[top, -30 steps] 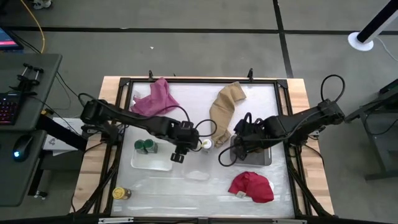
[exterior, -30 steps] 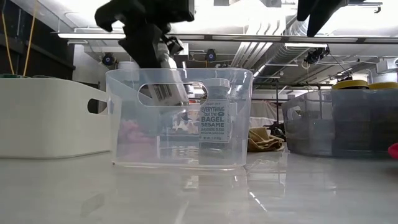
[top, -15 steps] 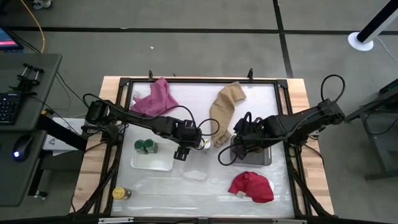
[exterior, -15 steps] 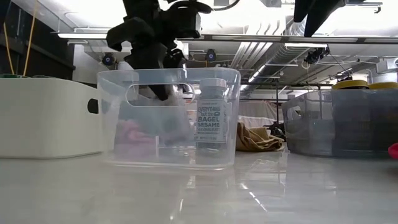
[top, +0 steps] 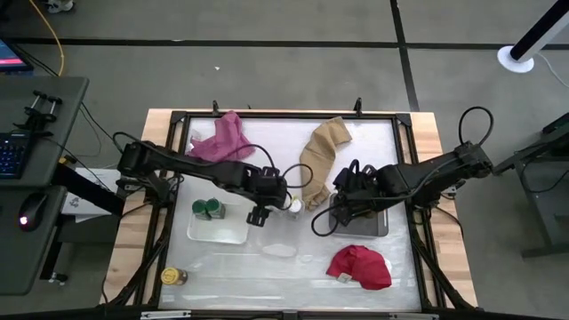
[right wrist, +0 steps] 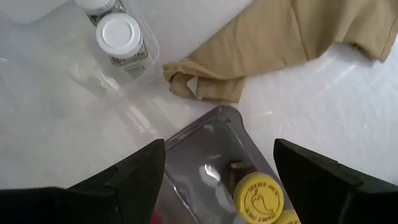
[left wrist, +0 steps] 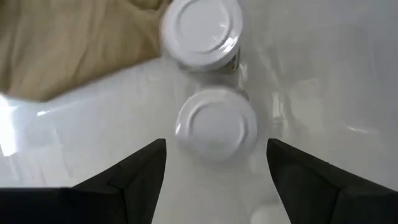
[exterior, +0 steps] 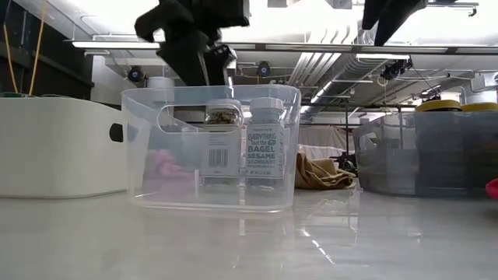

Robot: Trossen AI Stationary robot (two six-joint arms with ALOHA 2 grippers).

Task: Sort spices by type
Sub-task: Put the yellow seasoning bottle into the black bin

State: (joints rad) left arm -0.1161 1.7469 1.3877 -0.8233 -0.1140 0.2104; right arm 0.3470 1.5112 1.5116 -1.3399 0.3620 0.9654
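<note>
Released since a moment ago, a second white-lidded clear jar (left wrist: 216, 124) stands beside its twin (left wrist: 201, 31); left gripper (left wrist: 214, 163) gapes empty above, so that kind looks sorted.

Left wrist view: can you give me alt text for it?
Two white-lidded jars stand side by side, seen from above, beyond the left hand's open dark fingers. A tan cloth lies beside them.

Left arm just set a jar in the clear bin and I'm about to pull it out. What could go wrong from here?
1. The left tool is open right above two white-lidded jars standing close together; a sideways exit could tip one.
2. The clear bin is light and could slide if a finger catches its wall.
3. One yellow-lidded jar stands alone at the table's near left corner, easily missed.
</note>
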